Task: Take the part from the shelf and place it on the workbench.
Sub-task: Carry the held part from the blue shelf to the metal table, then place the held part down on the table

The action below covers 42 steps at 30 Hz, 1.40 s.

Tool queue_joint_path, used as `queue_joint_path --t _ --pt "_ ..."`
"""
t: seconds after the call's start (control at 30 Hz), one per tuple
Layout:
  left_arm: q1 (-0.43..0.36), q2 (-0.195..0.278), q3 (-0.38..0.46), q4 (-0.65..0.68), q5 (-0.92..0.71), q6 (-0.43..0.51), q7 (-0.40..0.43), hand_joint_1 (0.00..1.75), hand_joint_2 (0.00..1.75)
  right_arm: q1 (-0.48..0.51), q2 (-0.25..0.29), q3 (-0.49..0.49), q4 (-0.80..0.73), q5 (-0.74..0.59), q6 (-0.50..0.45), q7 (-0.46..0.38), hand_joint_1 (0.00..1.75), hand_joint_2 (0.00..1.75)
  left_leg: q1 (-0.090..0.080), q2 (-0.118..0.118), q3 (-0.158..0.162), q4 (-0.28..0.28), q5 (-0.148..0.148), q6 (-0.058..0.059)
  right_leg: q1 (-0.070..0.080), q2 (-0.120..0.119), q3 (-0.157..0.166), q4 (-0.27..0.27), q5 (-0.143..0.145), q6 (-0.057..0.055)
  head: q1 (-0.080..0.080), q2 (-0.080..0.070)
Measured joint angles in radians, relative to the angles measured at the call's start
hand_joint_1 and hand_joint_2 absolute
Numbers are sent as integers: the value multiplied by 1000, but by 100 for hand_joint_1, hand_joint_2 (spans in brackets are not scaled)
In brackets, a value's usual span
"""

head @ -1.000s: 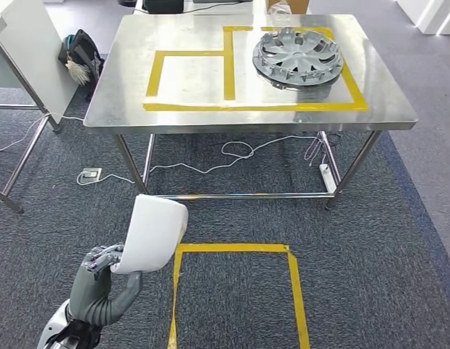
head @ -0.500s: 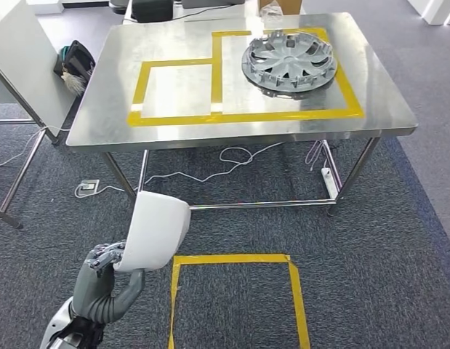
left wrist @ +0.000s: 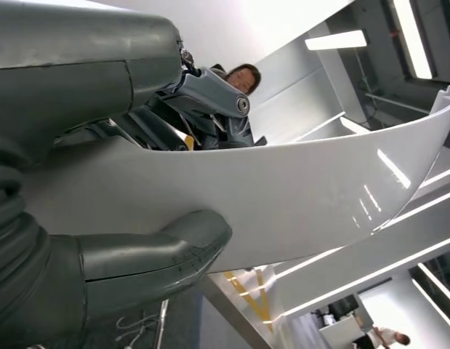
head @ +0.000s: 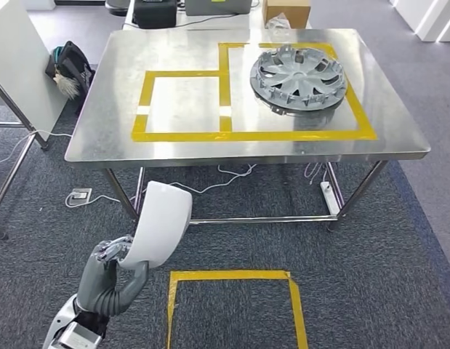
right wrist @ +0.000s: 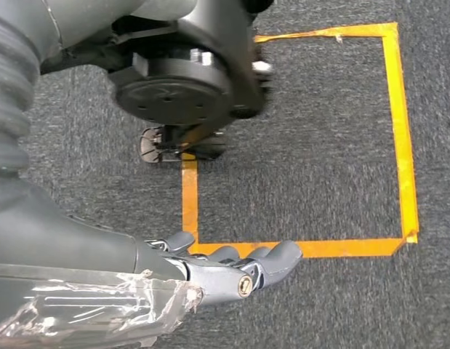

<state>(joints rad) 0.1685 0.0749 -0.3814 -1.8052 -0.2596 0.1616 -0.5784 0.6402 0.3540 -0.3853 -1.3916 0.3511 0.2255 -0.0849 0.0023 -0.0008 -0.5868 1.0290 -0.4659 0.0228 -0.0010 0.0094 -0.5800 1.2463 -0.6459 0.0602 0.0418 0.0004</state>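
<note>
- The left hand [head: 105, 273] grips the lower edge of a curved white panel [head: 159, 224], the task's part, low at the left of the head view, above the grey carpet [head: 376, 276].
- In the left wrist view the thick thumb [left wrist: 156, 251] presses one face of the white panel [left wrist: 299, 196] and the darker fingers [left wrist: 211, 91] close over the other face, so the part is clamped between them.
- The panel stands roughly upright in the hand, its top edge curling over, in front of the near edge of the workbench and not touching it.
- The workbench [head: 113, 142] is a steel-topped table on metal legs, with two rectangles marked on it in yellow tape [head: 222, 134].
- A silver wheel cover [head: 298, 75] lies flat inside the right-hand rectangle; the left-hand rectangle holds nothing.
- A cardboard box [head: 286, 11] sits at the far edge of the table, beyond the wheel cover.
- A dark bag [head: 69, 62] rests on the floor off the table's left end, beside a white board [head: 19, 65].
- White cables [head: 233, 178] and a power strip [head: 328, 198] lie under the table.
- A yellow tape square [head: 233, 280] marks the carpet in front of the robot.
- The right hand [right wrist: 233, 273] hangs over the carpet beside that tape square [right wrist: 400, 145], fingers stretched out and slack, holding nothing.
</note>
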Motion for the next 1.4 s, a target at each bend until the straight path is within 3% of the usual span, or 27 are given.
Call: queue_joint_path --t 0.07,0.1,0.13,0.2,0.23,0.27,0.37,0.43,0.53,0.57,0.6,0.63,0.67,0.7,0.73,0.77,0.8,0.9,0.97,1.03,1.07,1.1,1.13,1.2,1.27,1.33,1.4 --pt "-2 -3 0 6 -8 5 18 175 175 3 0 0 0 1 3 1 0 175 0 -1 21 0 -19 1 0 0 -68 54 -39 2 2 0" --pt "-4 -4 0 10 -12 8 26 175 175 4 0 0 0 2 3 1 0 175 0 -2 36 0 -30 1 0 0 -80 34 -32 2 2 0" --pt "-6 -5 0 13 -16 11 34 175 175 4 0 0 0 3 3 2 0 175 0 -2 51 0 -42 -1 0 -1 -79 -13 2 1 2 0" --pt "-12 -7 0 21 -23 16 43 175 175 6 0 1 0 4 4 3 0 175 -1 -3 80 1 -66 -7 0 -3 -67 -118 115 -6 2 0" --pt "-15 -8 0 23 -24 18 45 175 175 6 0 1 0 5 4 4 0 175 -3 -4 88 0 -76 -12 2 -5 -59 -151 155 -12 1 0" --pt "-17 -9 0 26 -25 19 47 175 175 7 0 1 0 5 4 5 0 175 -3 -5 96 -1 -82 -18 3 -5 -55 -166 178 -20 1 0" --pt "-25 -11 -1 30 -27 23 56 175 175 6 0 1 -2 6 4 7 0 175 -3 -5 103 16 -79 -35 4 -4 -25 -183 174 -40 1 0" --pt "-32 -12 -2 32 -28 26 62 175 175 6 0 0 -3 8 5 7 0 175 -2 -4 61 91 -84 -42 0 -6 -1 -195 167 -50 -1 0" --pt "-35 -12 -3 38 -28 27 64 175 175 6 0 0 -3 9 5 7 0 175 -2 -4 -63 246 -147 -51 -1 -10 30 -208 148 -58 -2 0" --pt "-34 -12 -3 40 -28 27 64 175 175 6 0 0 -3 9 5 7 0 175 -2 -4 -92 263 -161 -52 -1 -11 43 -210 139 -59 -2 0" --pt "-34 -12 -3 41 -28 27 64 175 175 6 0 0 -3 9 5 7 0 175 -2 -3 -106 251 -155 -51 -1 -13 57 -212 129 -58 -2 0" --pt "-35 -12 -3 42 -28 27 64 175 175 6 0 0 -3 9 5 7 0 175 -2 -2 -106 213 -126 -48 -1 -15 70 -212 117 -57 -2 0" --pt "-35 -12 -3 43 -28 27 65 175 175 6 0 0 -3 9 5 7 0 175 -4 8 -95 157 -75 -42 -1 -18 83 -214 105 -54 -2 0" --pt "-35 -12 -3 43 -28 28 66 175 175 7 0 0 -3 9 6 7 0 175 -8 27 -84 97 -26 -36 1 -21 95 -213 91 -50 -3 0" --pt "-37 -12 -3 44 -30 29 69 175 175 7 0 -1 -3 9 6 7 0 175 -11 45 -75 53 5 -31 3 -26 107 -216 76 -46 -3 0" --pt "-38 -13 -4 45 -31 30 73 175 175 8 0 -1 -3 9 5 8 0 175 -13 59 -69 23 19 -27 5 -32 123 -223 63 -41 -3 0" --pt "-40 -14 -4 46 -32 34 78 175 175 8 0 -1 -3 10 4 8 0 175 -14 61 -65 8 14 -25 8 -38 138 -228 61 -35 -3 0" --pt "-45 -20 -4 49 -22 52 99 175 175 9 0 0 -5 10 -5 13 0 175 -5 28 -29 -12 22 -10 8 -41 172 -220 57 -16 0 0" --pt "-49 -26 -2 51 -15 63 110 175 175 9 0 3 -6 7 -12 18 0 175 -2 12 -4 -15 26 3 5 -24 126 -129 19 -9 3 0" --pt "-53 -31 -2 54 -11 72 117 175 175 10 0 5 -6 4 -16 22 0 175 -1 -6 11 -15 14 7 0 -15 37 -12 -36 -2 3 0" --pt "-54 -32 -2 57 -9 75 120 175 175 11 0 6 -6 3 -17 25 0 175 -1 -17 18 -15 6 6 -2 -13 1 16 -57 2 4 0" --pt "-54 -34 -2 60 -7 78 122 175 175 11 0 6 -6 3 -18 26 0 175 0 -27 28 -15 -2 4 -5 -13 -20 12 -61 6 4 0" --pt "-54 -35 -2 63 -6 79 125 175 175 11 0 7 -6 3 -18 27 0 175 2 -37 39 -15 -11 1 -9 -10 -26 -24 -37 9 4 0" --pt "-56 -37 -2 68 -4 81 129 175 175 12 0 7 -6 3 -19 29 0 175 4 -55 62 -14 -30 -8 -15 7 -15 -131 71 15 4 0" --pt "-59 -39 -2 73 -4 82 130 175 175 12 0 9 -7 3 -20 30 0 175 6 -70 75 -14 -45 -21 -13 19 2 -190 140 4 4 0" --pt "-61 -40 -3 76 -4 84 132 175 175 12 0 9 -10 2 -21 30 0 175 9 -77 82 -11 -49 -35 -6 13 13 -196 142 -19 5 0" --pt "-65 -40 -4 77 -3 87 135 175 175 13 0 9 -14 2 -22 30 0 175 9 -61 80 10 -52 -44 -7 4 29 -202 143 -35 3 0"
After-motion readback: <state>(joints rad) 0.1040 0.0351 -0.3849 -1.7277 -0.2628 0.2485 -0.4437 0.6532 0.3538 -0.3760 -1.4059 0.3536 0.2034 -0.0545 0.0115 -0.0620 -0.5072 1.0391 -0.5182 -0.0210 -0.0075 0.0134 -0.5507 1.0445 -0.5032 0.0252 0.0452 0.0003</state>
